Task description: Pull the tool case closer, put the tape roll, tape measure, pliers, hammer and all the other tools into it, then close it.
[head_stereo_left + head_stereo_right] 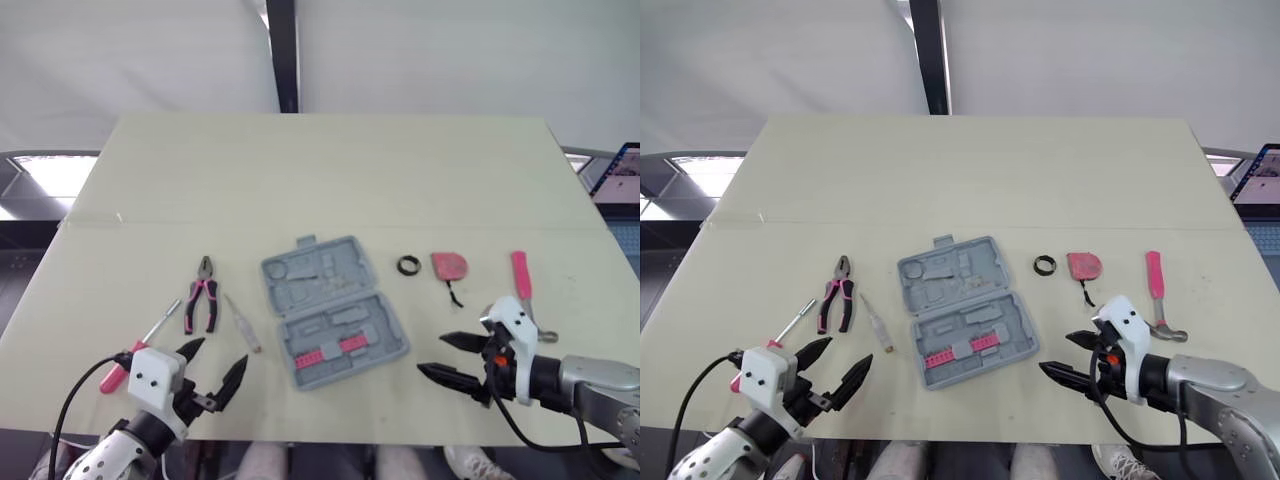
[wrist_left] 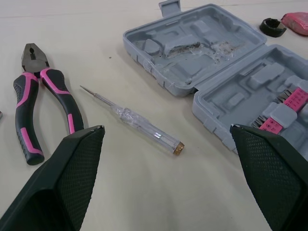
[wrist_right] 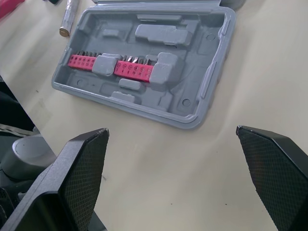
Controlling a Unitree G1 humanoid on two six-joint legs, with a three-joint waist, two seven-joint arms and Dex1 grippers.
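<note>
Supporting table (image 1: 330,170): pale; bears every tool;
Tool case (image 1: 333,310): lying open, mid-table;
Left gripper (image 1: 218,355): fingers apart, empty, near table's front edge;
Right gripper (image 1: 432,354): fingers apart, empty, beside hammer (image 1: 521,280);
Pliers (image 1: 203,300): left of case;
Tape measure (image 1: 449,265), tape roll (image 1: 408,265): right of case.

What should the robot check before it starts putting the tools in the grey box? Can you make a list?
1. Open tool case: ok.
2. Open, empty left gripper: ok.
3. Open, empty right gripper: ok.
4. The tool case lies between both grippers: ok.
5. Packed pliers, tape roll, tape measure, hammer: not ok, all lie on the table.
</note>
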